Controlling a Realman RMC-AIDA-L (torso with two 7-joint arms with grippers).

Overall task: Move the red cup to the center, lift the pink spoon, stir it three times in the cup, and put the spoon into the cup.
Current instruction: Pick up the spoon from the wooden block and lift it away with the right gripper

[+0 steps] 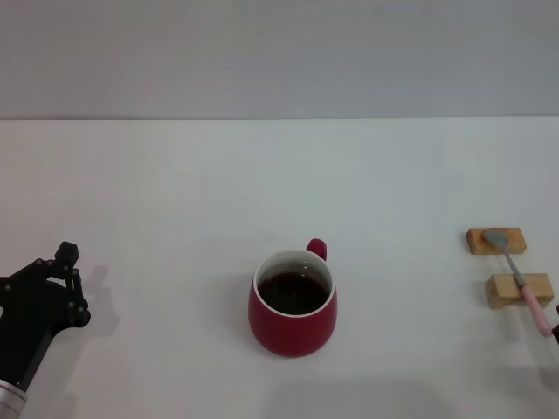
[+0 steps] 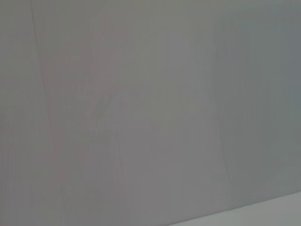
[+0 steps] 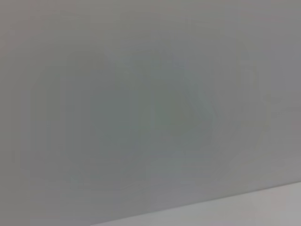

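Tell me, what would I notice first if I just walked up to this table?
The red cup stands out first, near the middle of the white table, with dark liquid inside. Off on the robot's right, the pink spoon lies across two small wooden blocks. The black left gripper waits at the left edge.

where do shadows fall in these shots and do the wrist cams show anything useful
Head view: even, soft light; the left gripper casts a faint shadow on the table to its right, the red cup a faint one at its base. Left and right wrist views: only featureless grey surface, with a paler strip at one edge.
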